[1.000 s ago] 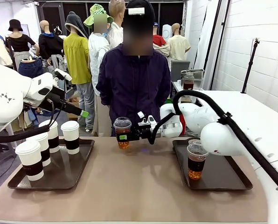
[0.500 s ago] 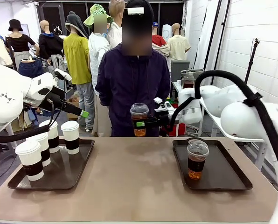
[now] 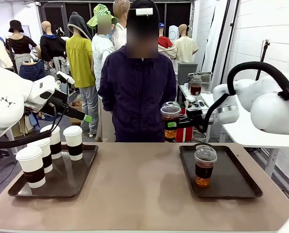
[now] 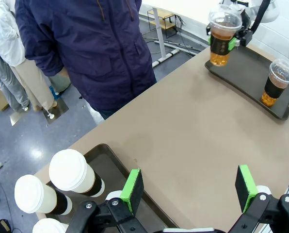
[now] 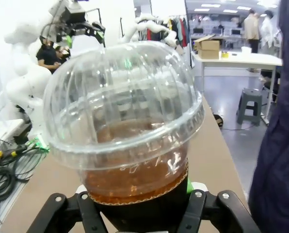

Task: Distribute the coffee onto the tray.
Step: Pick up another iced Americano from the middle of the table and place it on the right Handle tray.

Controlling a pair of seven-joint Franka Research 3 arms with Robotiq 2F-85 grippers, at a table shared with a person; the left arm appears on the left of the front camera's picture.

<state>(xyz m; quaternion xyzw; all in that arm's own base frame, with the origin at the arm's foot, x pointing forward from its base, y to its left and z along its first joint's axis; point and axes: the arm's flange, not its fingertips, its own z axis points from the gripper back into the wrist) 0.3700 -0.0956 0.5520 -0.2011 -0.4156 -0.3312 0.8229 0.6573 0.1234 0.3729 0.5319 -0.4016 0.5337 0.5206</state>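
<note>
the table's middle (image 3: 139, 184) lies bare between the left tray (image 3: 67, 182) and right tray (image 3: 232, 179).

Brown table (image 3: 139, 194): left tray (image 3: 67, 182), right tray (image 3: 232, 182) (both dark, well apart).

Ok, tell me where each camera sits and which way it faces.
Front: between the arms, facing the person across the table; right tool carries a dome-lidded cup.
Left wrist: above the paper-cup tray, looking down; own open left tool below.
Right wrist: behind its cup, tool shut on it.
All three show this cup.
</note>
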